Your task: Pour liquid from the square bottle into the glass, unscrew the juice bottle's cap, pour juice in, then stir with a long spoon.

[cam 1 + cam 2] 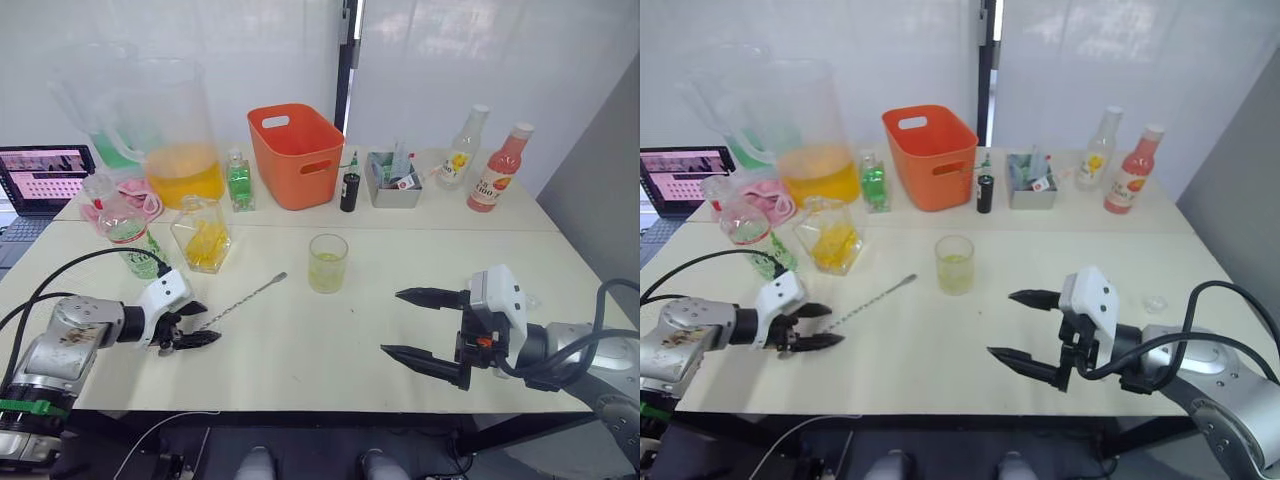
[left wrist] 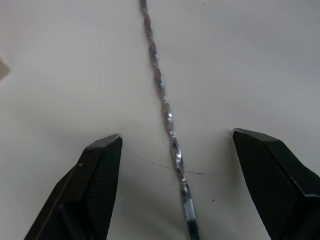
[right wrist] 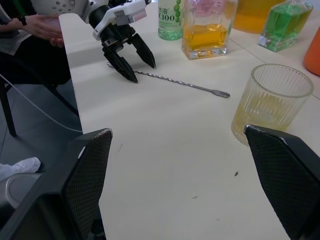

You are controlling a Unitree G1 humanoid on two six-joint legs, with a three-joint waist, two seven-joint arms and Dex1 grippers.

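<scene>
In the left eye view, the left gripper (image 1: 190, 323) is low over the table (image 1: 300, 350) near its front left corner, its two fingers parted widely on either side of the near end of the long spoon (image 1: 245, 299); whether they touch it is unclear. The right gripper (image 1: 412, 322) hovers near the front right edge, spread wide and holding nothing. One glass (image 1: 327, 263) stands mid-table with a shallow yellowish layer. One square bottle (image 1: 203, 234) stands left of it, and left of that the juice bottle (image 1: 135, 240) stands upright, its label partly hidden. Along the back edge are one orange bin (image 1: 296, 155), two big pitchers (image 1: 176, 130), one small green bottle (image 1: 238, 181), one pink bottle (image 1: 499, 168) and one yellow-label bottle (image 1: 464, 147).

The right eye view shows a small round clear object (image 1: 1155, 301) near the right edge that is hard to identify.

In the left wrist view, the spoon's twisted stem runs between the two black fingertips (image 2: 100, 165), clear of both, with its far end cut off.

In the right wrist view, the glass stands beyond the right finger's tip, the spoon lying flat, and the left gripper straddling the stem's end. A person's hand (image 3: 42, 25) shows at the table's corner.
</scene>
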